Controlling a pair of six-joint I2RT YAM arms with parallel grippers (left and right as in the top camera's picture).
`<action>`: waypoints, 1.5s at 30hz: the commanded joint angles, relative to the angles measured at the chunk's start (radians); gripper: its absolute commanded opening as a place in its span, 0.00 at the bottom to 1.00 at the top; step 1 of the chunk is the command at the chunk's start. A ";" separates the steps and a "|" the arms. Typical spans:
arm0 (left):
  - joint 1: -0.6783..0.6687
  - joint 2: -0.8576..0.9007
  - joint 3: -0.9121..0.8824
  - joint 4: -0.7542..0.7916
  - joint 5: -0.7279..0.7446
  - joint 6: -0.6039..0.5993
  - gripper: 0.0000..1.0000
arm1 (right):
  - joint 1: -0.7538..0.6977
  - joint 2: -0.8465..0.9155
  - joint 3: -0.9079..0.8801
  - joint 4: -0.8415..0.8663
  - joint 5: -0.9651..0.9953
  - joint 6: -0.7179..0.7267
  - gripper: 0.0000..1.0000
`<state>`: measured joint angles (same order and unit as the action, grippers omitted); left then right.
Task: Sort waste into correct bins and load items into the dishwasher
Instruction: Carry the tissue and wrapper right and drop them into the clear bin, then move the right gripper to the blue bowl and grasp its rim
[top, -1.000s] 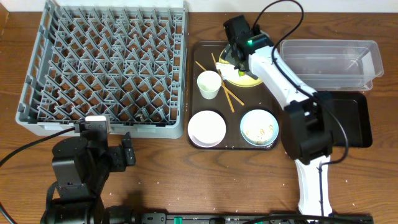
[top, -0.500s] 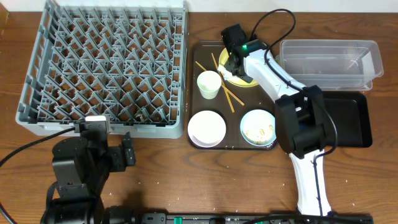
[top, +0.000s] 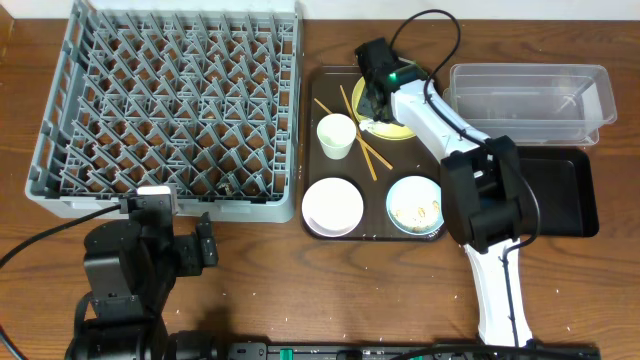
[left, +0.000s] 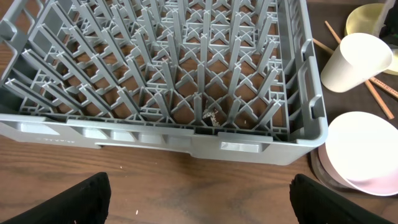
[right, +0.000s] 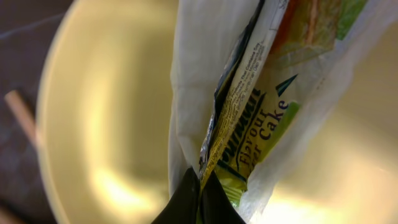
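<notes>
At the far edge of the brown tray (top: 372, 215), over the yellow plate (right: 93, 124), my right hand (right: 199, 193) is pinched together on the green-and-yellow wrapper (right: 245, 134), its tips biting the lower edge. The wrapper is thin, crinkly film: almost weightless, limp and slick. I judge it could slide out unless I grip a folded seam rather than a single layer. A white sheet lies against it; whether that is the napkin or the wrapper's lining, I cannot tell. My left hand (left: 199, 205) hangs with fingers wide apart by the near edge of the grey dish rack (left: 186, 93), holding nothing. The clear tub (top: 530, 95) sits at the worktop's far right corner.
</notes>
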<state>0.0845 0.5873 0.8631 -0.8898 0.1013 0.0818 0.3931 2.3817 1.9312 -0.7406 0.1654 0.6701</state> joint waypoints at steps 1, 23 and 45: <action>0.005 -0.001 0.013 0.000 -0.006 -0.005 0.93 | -0.019 -0.090 0.073 -0.018 -0.139 -0.145 0.01; 0.005 -0.001 0.013 0.000 -0.006 -0.005 0.93 | -0.420 -0.352 0.043 -0.232 -0.080 0.214 0.02; 0.005 -0.001 0.013 0.000 -0.006 -0.005 0.93 | -0.447 -0.478 -0.016 -0.069 -0.497 -0.272 0.88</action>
<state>0.0845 0.5873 0.8631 -0.8906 0.1013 0.0818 -0.0830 2.0380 1.8576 -0.7654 -0.1356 0.6312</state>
